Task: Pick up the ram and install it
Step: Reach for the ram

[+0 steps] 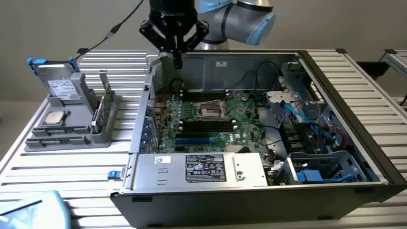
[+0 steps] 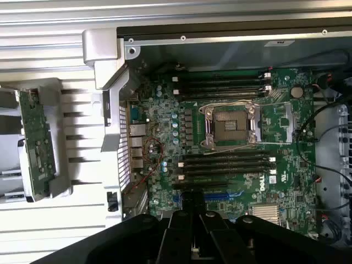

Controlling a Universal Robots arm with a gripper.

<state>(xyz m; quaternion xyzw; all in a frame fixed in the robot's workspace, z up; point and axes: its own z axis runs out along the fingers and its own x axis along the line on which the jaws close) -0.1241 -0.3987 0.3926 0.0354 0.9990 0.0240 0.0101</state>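
Slatted table (image 1: 375,100) runs the whole width of the exterior view. On it we log an open computer case (image 1: 254,202) with the main board (image 1: 249,119) lying flat inside and a silver power box (image 1: 203,168) along the near edge. Just beside the case's left wall is a grey rack (image 1: 64,138) with spare parts stood in it.

Arm (image 1: 245,16) stands at the far side. Its claw (image 1: 177,63) hangs point-down over the far left corner of the case, above the main board, touching nothing we can make out. The fingers are pressed together. We see no stick or anything else between them, so we take the claw as empty.

Two banks of black memory slots (image 1: 205,125) sit on the main board, one on the far side of the processor socket (image 1: 210,111) and one on the near side. All run left to right.

In the rack a green card (image 1: 108,99) stands on edge, with a metal bracket at its far end. Just left of it and a little nearer is what we take for the ram (image 1: 95,117): a thin dark stick on edge with a pale strip along it. By our reading it is not yet picked up.

Key relation: the ram lies left of the claw and nearer, outside the case, with the case's left wall between the two. Its long axis runs near to far, crosswise to the slots.
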